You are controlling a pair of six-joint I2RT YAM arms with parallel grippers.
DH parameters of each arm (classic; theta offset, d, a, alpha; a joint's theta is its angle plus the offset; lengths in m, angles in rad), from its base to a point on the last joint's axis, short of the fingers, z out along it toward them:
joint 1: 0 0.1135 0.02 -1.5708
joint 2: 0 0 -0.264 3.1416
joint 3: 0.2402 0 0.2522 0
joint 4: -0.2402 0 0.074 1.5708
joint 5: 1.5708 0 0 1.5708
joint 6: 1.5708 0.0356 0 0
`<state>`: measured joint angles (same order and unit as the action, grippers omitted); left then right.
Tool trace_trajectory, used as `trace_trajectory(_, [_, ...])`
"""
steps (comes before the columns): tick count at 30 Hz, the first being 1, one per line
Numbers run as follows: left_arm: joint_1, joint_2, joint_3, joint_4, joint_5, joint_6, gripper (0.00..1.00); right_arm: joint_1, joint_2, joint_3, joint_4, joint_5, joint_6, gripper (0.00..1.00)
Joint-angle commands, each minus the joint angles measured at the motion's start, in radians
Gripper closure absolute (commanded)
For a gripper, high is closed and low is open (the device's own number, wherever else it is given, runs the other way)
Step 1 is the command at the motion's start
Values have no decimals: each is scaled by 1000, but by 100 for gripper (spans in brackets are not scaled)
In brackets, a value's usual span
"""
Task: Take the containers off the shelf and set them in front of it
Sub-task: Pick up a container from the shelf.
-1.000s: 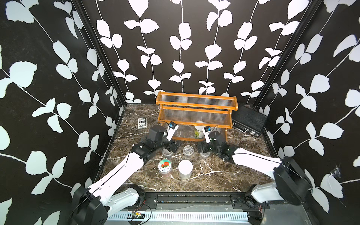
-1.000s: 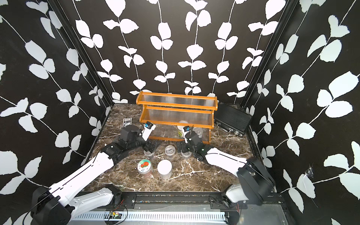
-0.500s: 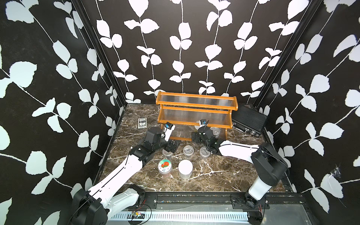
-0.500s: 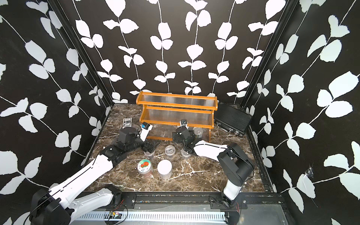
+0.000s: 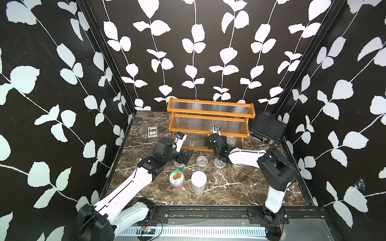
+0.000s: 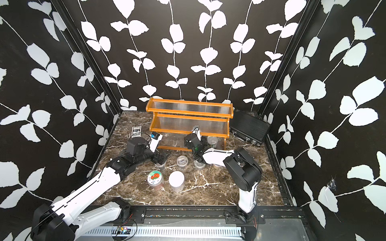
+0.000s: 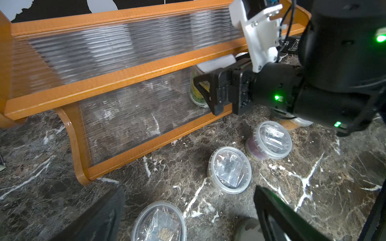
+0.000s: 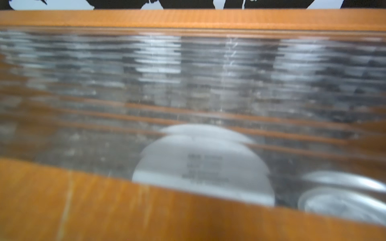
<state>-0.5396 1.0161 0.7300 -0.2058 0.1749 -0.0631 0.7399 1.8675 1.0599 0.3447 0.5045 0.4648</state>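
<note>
Shelf (image 5: pixel 211 103) stands against the back wall on the marble floor (image 5: pixel 240 187).

Bottom tier, right end: shelf jar (image 7: pixel 198 91) with a white lid and yellow-green label, and the tin (image 5: pixel 230 140) just beside it. Both sit behind the tier's front rail and under the middle tier's edge. The right wrist view is blurred and shows only their tops over that rail.

Right gripper (image 5: pixel 212 142) is at the bottom tier by the shelf jar, jaws spread with nothing in them. Cannot tell if a finger touches the jar.

Left gripper (image 7: pixel 189 191) is low over the floor before the shelf's left half, jaws wide and empty. Cup 1 (image 7: pixel 159 222) is right below it.

On the floor in front, in a row:
- Cup 2 (image 5: pixel 202 161) is in the clear.
- Cup 3 (image 5: pixel 219 165) is partly under the right wrist.
- Cup 4 (image 5: pixel 237 165), with brown fill, is half hidden by the right forearm.

Nearer row: strawberry jar (image 5: pixel 177 177) and white jar (image 5: pixel 198 179), upright, side by side and not touching.

Box (image 5: pixel 152 131) lies flat left of the shelf. Case (image 5: pixel 266 130) is just beside its right end.
</note>
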Motion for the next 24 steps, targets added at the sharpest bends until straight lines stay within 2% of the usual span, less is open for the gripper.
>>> trace_trajectory(1, [6,-26,-20,19,-4,-14,1,-15,31,44,50,34,15,0])
trace_trajectory(4, [6,-31,-24,18,-6,-17,1,-23,36,53,52,23,-1,3])
trace_trajectory(10, [5,-40,-35,19,-8,-21,1,-32,24,35,40,-12,-11,22])
trace_trajectory(17, [6,-30,-35,22,-4,-18,1,-25,-38,-28,82,-99,-69,26])
trace_trajectory(24, [5,-6,-29,34,4,-8,1,2,-127,-98,82,-201,-120,27])
